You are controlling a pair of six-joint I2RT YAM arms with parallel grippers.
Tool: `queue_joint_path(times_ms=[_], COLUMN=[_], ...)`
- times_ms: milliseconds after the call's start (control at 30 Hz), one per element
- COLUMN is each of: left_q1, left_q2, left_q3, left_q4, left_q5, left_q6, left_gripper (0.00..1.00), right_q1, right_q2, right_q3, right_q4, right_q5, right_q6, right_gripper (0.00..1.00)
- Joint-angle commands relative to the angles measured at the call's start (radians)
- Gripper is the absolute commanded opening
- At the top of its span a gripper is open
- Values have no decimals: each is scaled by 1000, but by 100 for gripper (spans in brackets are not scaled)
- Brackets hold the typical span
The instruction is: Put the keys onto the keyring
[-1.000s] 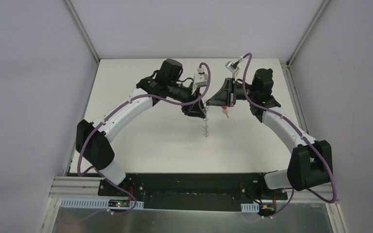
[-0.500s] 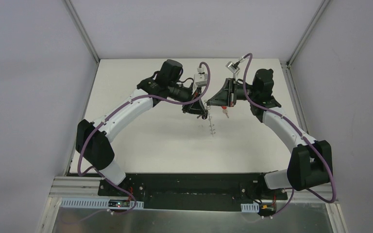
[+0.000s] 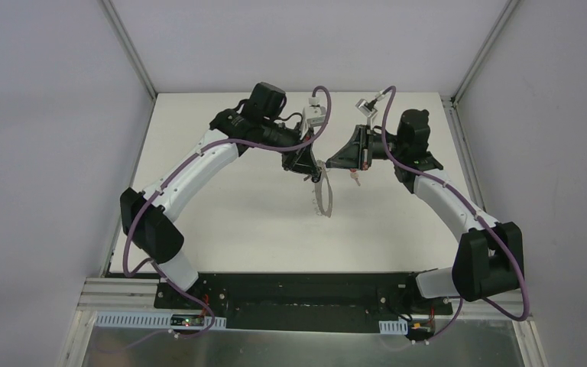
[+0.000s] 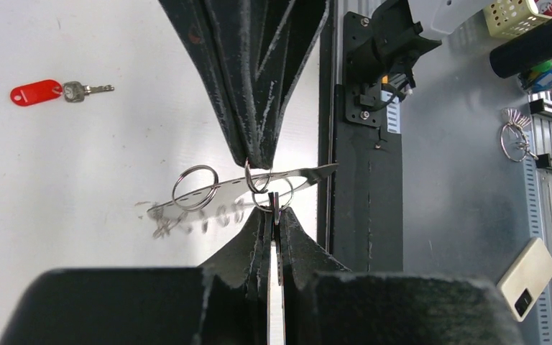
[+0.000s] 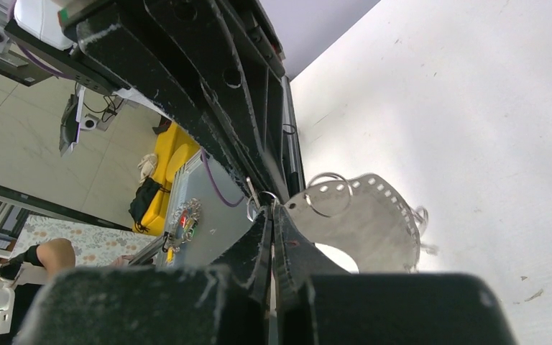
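Note:
The keyring (image 3: 322,195), a thin grey band with wire loops along one edge, hangs in the air between my two grippers. My left gripper (image 3: 313,167) is shut on its upper end; in the left wrist view (image 4: 272,214) a thin edge sits between the fingers, with the band (image 4: 305,175) seen nearly edge-on. My right gripper (image 3: 332,163) is shut tip to tip against the left one, at a wire loop (image 5: 267,200) by the band's end (image 5: 374,223). The red-headed key (image 4: 36,92) lies on the table, under the right gripper in the top view (image 3: 355,178). The dark-tagged key hangs at my left gripper's fingertips.
The white table (image 3: 237,222) is fenced by grey walls on the left, back and right. The black base rail (image 4: 363,144) runs along its near edge. Beyond it, a metal bench holds a bunch of spare rings (image 4: 514,133) and a small white device (image 4: 528,277).
My left gripper has turned and shifted slightly back and left. The keyring has swung with it, and now shows its flat face instead of hanging edge-on. The right arm has stayed put.

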Motion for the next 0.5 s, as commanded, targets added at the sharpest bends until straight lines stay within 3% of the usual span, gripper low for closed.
queue_joint_path(times_ms=[0,400,467], left_q1=[8,8,8], left_q2=[37,61,58], left_q3=[110,218,220], left_q4=[-133,-262,-255], left_q5=[-32,-110,-104], left_q6=[61,145,120], left_gripper=[0,0,0], right_q1=[1,1,1], right_q2=[-35,-33,-36], right_q3=[29,21,22], right_q4=[2,-4,-27], right_q5=[-2,-3,3], right_q6=[-36,-51,-72], right_gripper=[0,0,6])
